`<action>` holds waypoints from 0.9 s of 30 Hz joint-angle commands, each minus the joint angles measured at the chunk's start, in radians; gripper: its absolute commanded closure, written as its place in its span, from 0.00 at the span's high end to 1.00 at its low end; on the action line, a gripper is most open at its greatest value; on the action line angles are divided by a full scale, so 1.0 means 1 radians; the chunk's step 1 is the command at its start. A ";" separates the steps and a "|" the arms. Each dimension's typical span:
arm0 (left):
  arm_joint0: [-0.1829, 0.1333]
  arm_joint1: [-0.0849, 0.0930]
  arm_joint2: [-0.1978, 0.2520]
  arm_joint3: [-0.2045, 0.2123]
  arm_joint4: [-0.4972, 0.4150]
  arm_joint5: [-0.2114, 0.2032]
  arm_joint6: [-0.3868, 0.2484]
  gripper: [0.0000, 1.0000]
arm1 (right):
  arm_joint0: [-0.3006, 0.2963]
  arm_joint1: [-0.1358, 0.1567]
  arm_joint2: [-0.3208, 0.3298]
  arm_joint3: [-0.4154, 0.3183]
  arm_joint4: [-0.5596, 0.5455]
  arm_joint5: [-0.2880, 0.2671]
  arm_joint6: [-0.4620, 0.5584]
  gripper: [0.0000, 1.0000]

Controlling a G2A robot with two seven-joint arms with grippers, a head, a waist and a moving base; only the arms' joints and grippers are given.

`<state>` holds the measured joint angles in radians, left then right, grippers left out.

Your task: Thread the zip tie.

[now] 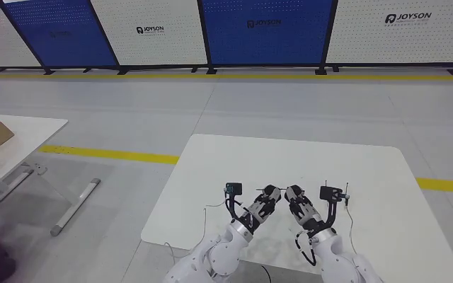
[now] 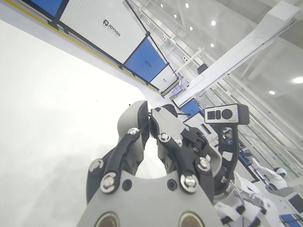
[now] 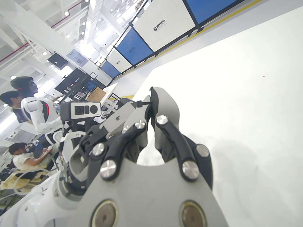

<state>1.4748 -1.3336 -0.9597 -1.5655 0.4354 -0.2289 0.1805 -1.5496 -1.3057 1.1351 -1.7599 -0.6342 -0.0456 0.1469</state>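
Zip tie [image 3: 142, 103] | head juts from right tool [image 3: 150, 112] tips, pinched | strap pinched in left tool [image 2: 148, 120] | tools tip-to-tip

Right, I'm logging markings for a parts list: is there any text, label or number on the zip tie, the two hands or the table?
zip tie: no text.
left hand: none readable.
right hand: none readable.
table: no text.
wall panels: a printed brand logo on each, well behind the work; not copied out here.
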 commanded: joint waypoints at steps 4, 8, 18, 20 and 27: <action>0.003 0.001 -0.005 -0.004 -0.004 -0.005 0.007 0.49 | 0.001 -0.001 -0.001 0.005 0.000 0.000 -0.004 0.00; 0.007 0.002 -0.012 -0.006 -0.005 -0.008 0.012 0.35 | 0.000 -0.001 0.001 0.009 0.001 0.000 -0.010 0.00; 0.009 0.002 -0.022 -0.007 -0.008 -0.003 0.022 0.00 | -0.003 -0.001 0.007 0.010 0.011 -0.002 -0.017 0.00; 0.010 0.002 -0.021 -0.006 -0.006 -0.004 0.022 0.00 | -0.002 -0.002 0.007 0.010 0.012 -0.002 -0.017 0.00; 0.004 0.000 -0.011 0.006 -0.005 -0.004 0.012 0.00 | -0.001 -0.003 0.005 0.010 0.013 -0.002 -0.021 0.00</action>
<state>1.4795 -1.3328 -0.9720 -1.5604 0.4313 -0.2339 0.1926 -1.5505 -1.3083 1.1405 -1.7497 -0.6203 -0.0473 0.1264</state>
